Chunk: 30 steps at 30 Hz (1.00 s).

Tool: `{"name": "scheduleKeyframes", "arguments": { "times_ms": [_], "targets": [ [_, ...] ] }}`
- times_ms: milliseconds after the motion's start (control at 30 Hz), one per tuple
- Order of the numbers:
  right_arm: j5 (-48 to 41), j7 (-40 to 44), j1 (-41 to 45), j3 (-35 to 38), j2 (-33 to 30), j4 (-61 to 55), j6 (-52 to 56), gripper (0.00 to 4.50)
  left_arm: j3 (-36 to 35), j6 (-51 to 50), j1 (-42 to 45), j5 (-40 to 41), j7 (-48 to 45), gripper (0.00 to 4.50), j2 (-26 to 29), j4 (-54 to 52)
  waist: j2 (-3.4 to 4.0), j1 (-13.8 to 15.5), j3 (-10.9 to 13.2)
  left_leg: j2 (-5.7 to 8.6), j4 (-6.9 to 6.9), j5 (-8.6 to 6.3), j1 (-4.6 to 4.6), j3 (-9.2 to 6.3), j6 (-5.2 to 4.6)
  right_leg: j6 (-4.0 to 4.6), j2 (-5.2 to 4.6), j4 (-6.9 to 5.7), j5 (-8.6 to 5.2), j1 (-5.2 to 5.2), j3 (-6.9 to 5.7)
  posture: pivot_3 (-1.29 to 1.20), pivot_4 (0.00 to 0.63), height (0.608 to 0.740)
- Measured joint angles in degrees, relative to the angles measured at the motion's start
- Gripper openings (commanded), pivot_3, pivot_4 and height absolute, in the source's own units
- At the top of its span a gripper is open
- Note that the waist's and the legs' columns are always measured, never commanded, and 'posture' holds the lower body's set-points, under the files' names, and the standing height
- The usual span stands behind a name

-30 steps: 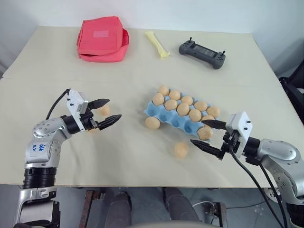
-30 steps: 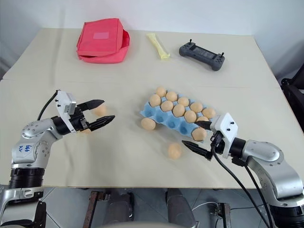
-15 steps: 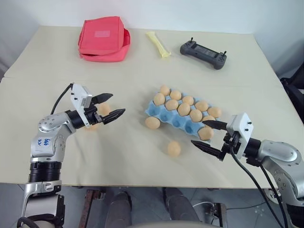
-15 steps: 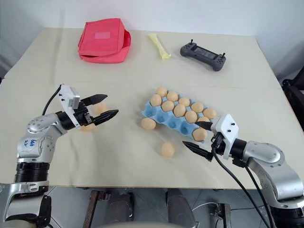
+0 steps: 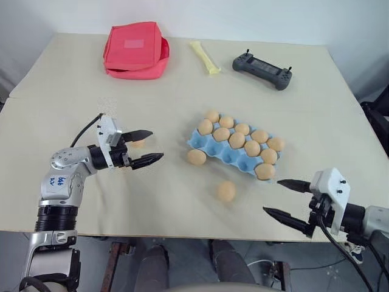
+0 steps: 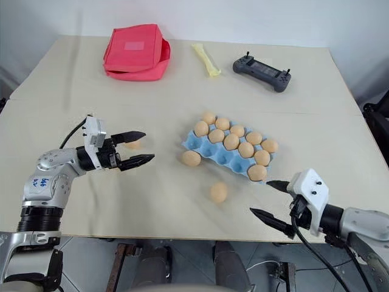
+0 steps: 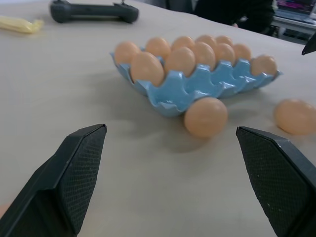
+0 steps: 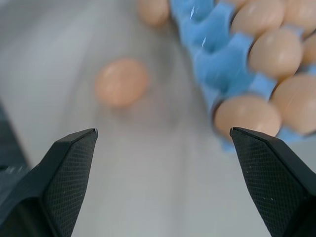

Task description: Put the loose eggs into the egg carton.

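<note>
The light blue egg carton (image 5: 214,150) lies right of the table's middle, with several tan eggs in its cups and bare cups along its near side. One loose egg (image 5: 196,157) rests against the carton's near left corner. A second loose egg (image 5: 226,191) lies in front of the carton. A third loose egg (image 5: 137,143) sits just behind my left gripper's fingers. My left gripper (image 5: 156,145) is open and empty, left of the carton and pointing at it. My right gripper (image 5: 271,196) is open and empty near the front edge, short of the carton's right end.
At the back left lies a red pouch (image 5: 135,48). A yellow strip (image 5: 203,56) and a black handheld controller (image 5: 262,68) lie along the back. Bare tabletop separates my left gripper from the carton.
My right gripper has drawn back from the carton toward the table's front edge, staying open. My left gripper has swung slightly toward the carton. The front loose egg has shifted a little.
</note>
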<state>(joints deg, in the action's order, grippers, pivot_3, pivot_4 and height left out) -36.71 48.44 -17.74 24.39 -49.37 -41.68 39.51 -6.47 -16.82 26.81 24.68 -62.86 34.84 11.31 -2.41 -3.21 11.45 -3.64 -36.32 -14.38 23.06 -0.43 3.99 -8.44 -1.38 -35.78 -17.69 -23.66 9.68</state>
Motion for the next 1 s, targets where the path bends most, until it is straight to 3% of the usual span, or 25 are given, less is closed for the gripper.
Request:
{"name": "scheduleKeyframes", "arguments": {
  "times_ms": [133, 367, 1000],
  "targets": [
    [-1.28, -0.57, 1.66, -0.58, -0.91, -1.27, 2.34, 4.5, 0.35, -0.05, -0.22, 0.03, -1.24, 4.48, 0.47, 0.15, 0.0, -0.06, 0.0, 0.0, -0.07, 0.02, 0.01, 0.0, -0.03, 0.07, 0.0, 0.0, -0.03, 0.01, 0.01, 0.0, 0.15, 0.74],
    [-1.11, -4.22, 16.79, -15.86, -0.84, 1.45, 6.21, 4.5, -0.97, -0.55, -4.28, 0.82, -3.64, 4.48, 4.25, -2.23, -0.04, -0.46, -0.02, -0.02, -0.06, 0.06, 0.02, 0.02, -0.07, 0.54, -0.01, 0.03, -0.19, -0.01, 0.04, 0.0, 0.15, 0.74],
    [7.94, 2.35, 27.31, -31.68, 2.93, 17.62, -0.82, 4.5, -6.05, -5.34, -14.44, 4.55, 0.18, 4.48, 5.92, -14.69, -0.05, -0.28, -0.02, -0.02, -0.03, 0.02, 0.0, 0.03, -0.07, 0.36, -0.02, -0.08, -0.11, -0.06, 0.01, 0.0, 0.15, 0.74]
  ]
}}
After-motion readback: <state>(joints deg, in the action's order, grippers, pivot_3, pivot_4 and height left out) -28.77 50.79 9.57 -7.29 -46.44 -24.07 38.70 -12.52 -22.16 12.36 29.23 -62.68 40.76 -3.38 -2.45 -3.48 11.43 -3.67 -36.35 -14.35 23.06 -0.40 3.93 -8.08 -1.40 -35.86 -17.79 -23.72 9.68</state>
